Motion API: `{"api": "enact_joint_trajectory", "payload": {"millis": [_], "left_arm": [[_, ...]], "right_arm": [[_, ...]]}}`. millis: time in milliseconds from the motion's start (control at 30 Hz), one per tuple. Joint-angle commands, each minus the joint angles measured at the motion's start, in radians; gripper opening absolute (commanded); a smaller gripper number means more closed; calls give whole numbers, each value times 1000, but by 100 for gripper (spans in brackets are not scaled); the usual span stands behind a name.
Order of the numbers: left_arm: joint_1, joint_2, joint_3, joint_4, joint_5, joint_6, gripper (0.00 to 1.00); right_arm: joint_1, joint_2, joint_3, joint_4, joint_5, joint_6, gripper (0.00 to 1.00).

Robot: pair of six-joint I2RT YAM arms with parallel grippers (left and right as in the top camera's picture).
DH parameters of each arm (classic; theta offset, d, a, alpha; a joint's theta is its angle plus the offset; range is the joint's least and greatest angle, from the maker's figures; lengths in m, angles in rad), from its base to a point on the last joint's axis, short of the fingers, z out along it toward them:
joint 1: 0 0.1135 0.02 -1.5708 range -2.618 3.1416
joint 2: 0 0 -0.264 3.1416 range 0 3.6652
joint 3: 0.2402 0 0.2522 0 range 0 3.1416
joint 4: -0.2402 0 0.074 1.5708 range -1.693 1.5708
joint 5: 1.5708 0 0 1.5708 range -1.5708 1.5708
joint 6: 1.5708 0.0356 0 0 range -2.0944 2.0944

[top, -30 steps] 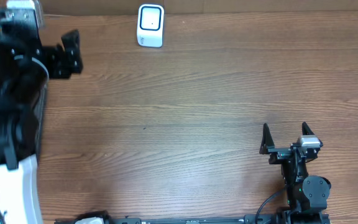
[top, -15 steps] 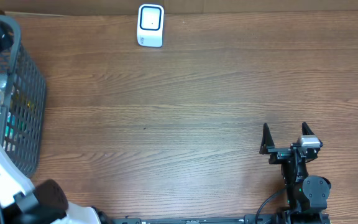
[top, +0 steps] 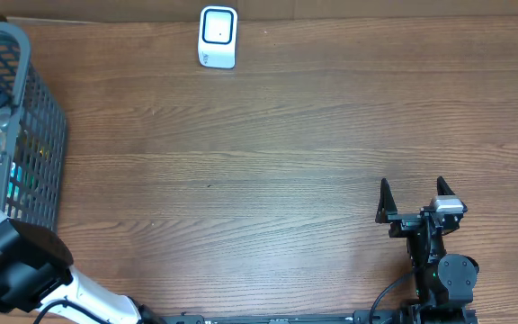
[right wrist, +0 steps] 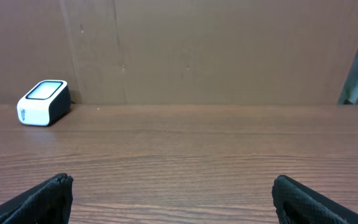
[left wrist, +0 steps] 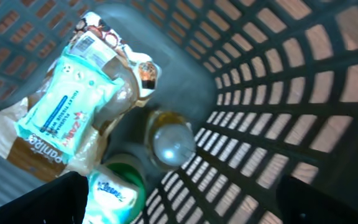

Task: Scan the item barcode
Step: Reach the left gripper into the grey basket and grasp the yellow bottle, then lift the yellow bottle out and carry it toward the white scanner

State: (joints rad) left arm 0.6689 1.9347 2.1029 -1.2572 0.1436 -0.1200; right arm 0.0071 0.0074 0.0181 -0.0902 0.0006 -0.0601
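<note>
Our left wrist view alone shows a wipes pack (left wrist: 61, 109) and bottle (left wrist: 173, 144) ahead of the wide left pincer (left wrist: 185, 202). Overhead the basket (top: 41, 135) half hides them; our right pincer (top: 412, 193) gapes empty.

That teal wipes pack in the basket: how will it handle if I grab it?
Probably soft and floppy: the wipes pack has a crinkled film wrapper, so it may sag. Its glossy surface looks slippery.
</note>
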Motion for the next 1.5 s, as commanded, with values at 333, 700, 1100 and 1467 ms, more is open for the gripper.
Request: {"api": "enact_joint_trajectory", "payload": {"millis": [333,700,1100,1467], "left_arm": [[10,153,18,-64,-12,76,87],[10,288,18,-75,-12,98,79],[10,307,23,-35,-13,95,43],[3,307,172,-65,-13,95,38]], "right_arm": [[5,-5,-10,6,5,-5,100],[5,-5,-10,6,5,-4,100],[5,-5,-10,6,5,-5,100],[5,-5,-10,6,5,-4,100]]}}
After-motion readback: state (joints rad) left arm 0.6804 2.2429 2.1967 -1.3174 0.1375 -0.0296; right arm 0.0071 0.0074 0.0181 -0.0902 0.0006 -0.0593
